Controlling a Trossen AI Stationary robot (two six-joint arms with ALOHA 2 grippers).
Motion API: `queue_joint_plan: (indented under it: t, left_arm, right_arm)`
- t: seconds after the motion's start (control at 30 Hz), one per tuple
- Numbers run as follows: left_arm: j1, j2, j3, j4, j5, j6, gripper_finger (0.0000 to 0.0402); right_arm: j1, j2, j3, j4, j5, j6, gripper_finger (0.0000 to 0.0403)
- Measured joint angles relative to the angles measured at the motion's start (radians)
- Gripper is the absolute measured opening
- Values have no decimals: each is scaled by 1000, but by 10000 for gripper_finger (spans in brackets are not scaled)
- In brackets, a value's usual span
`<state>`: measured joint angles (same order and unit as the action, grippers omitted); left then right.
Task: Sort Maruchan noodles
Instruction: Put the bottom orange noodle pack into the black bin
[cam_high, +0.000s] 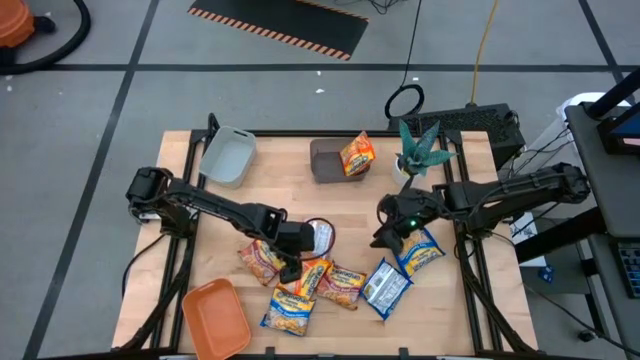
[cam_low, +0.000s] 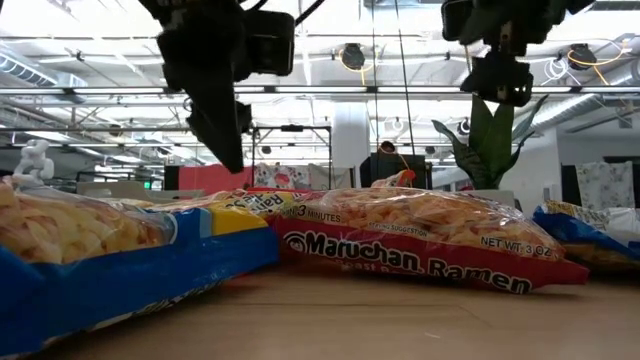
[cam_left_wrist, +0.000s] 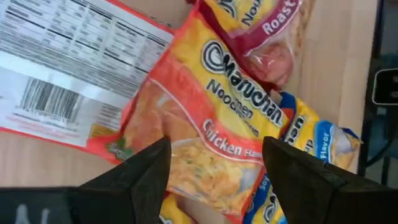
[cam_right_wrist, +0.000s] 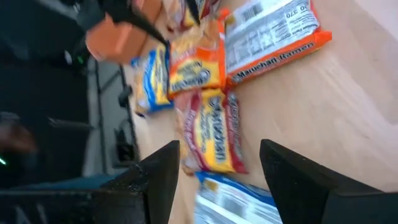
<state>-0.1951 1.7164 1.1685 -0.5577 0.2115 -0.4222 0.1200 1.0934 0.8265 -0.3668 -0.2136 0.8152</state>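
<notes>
The left gripper (cam_high: 291, 268), at the end of the dark left arm, hangs over the middle of the light wooden table (cam_high: 280, 170), directly above a cluster of crinkly plastic Maruchan noodle packets (cam_high: 300, 285). In the left wrist view its two dark fingers (cam_left_wrist: 142, 169) stand spread apart with nothing between them, framing an orange Chicken flavour packet (cam_left_wrist: 205, 134) that lies flat below. Beside that packet lie a face-down packet with a white nutrition label (cam_left_wrist: 65, 65), a red Roast packet (cam_left_wrist: 264, 34) and a blue-and-yellow packet (cam_left_wrist: 305, 143).

The right gripper (cam_high: 388, 232) hovers above the table's right half, next to two blue-and-yellow packets (cam_high: 400, 268); its fingers (cam_right_wrist: 158, 171) are likewise spread and empty in the right wrist view.

One more orange packet (cam_high: 357, 153) rests in a grey-brown bin (cam_high: 326, 160) at the far side. A pale grey rectangular tray (cam_high: 228, 155) sits at the far left, an orange plastic tray (cam_high: 215, 318) at the near left corner, and a potted green plant (cam_high: 422, 148) at the far right.
</notes>
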Motion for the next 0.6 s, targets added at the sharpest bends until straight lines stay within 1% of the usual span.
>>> queue_joint_plan:
  t: [0.07,0.17,0.3,0.6]
  left_arm:
    - [1,-1,-16,12,-44,-9,257]
    - [0,-1,-61,0,-80,-37,257]
    - [6,-1,-86,-38,-91,-100,257]
    - [25,-1,-89,-12,-87,-97,257]
  right_arm:
    - [0,-5,0,-39,0,-49,215]
    - [0,-7,0,-82,-1,-93,215]
    - [0,-18,0,-114,-1,-127,215]
    - [0,-28,0,-128,-1,-202,215]
